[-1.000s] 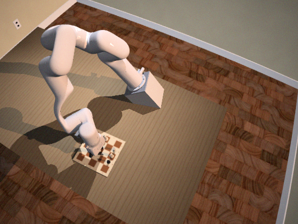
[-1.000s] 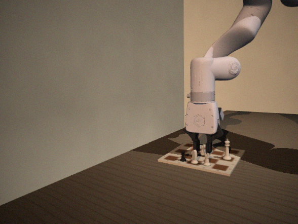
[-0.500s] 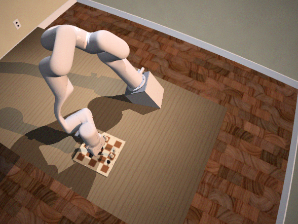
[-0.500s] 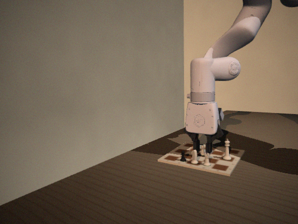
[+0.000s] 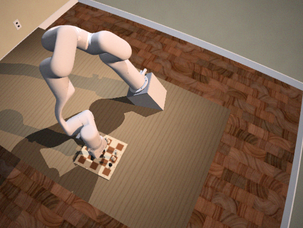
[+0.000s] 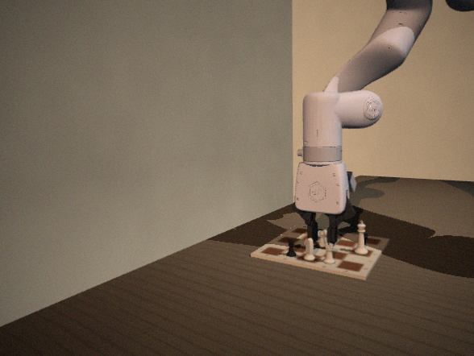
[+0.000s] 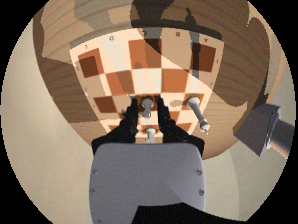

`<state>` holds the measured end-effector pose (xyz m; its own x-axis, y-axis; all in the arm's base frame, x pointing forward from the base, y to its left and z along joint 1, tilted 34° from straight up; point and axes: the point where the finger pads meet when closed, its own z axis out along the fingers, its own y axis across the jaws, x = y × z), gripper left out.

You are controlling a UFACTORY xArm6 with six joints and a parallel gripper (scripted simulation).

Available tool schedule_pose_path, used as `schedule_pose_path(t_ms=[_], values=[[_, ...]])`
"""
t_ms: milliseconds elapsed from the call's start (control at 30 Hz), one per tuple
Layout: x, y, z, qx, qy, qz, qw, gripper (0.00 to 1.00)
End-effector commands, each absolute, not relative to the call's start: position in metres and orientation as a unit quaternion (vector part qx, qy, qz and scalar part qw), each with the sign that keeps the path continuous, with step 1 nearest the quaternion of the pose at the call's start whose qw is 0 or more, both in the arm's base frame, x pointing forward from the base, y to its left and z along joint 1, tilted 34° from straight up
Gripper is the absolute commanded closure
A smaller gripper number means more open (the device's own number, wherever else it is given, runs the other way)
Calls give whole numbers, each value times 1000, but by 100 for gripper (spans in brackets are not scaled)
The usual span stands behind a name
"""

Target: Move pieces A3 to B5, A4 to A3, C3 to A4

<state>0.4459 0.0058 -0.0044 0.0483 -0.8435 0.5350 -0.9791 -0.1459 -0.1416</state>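
We see the gripper (image 6: 322, 238) lowered onto the small chessboard (image 6: 364, 273), its dark fingers (image 6: 311, 229) partly apart, straddling a pale piece (image 6: 322, 238) without clamping it. That cream piece stands upright mid-board. A small black pawn (image 6: 291, 248) stands far left, a tall white piece (image 6: 361, 238) right.

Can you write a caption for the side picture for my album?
White robot arm's gripper lowered around a small white chess piece on the brown checkered chessboard.

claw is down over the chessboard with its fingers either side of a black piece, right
No: the piece between the fingers of the claw is white, not black, as the wrist view shows. The rest holds: the claw is down over the chessboard.
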Motion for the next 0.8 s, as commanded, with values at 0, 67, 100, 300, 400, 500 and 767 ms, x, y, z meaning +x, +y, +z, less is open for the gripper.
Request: schedule_pose_path(t_ms=[0,67,100,300,400,500,767], values=[[447,7,-3,712,-640,258,130,66],[447,7,-3,712,-640,258,130,66],[447,7,-3,712,-640,258,130,66],[447,7,-3,712,-640,258,130,100],[447,7,-3,712,-640,258,130,100],[447,7,-3,712,-640,258,130,100],[447,7,-3,712,-640,258,130,100]])
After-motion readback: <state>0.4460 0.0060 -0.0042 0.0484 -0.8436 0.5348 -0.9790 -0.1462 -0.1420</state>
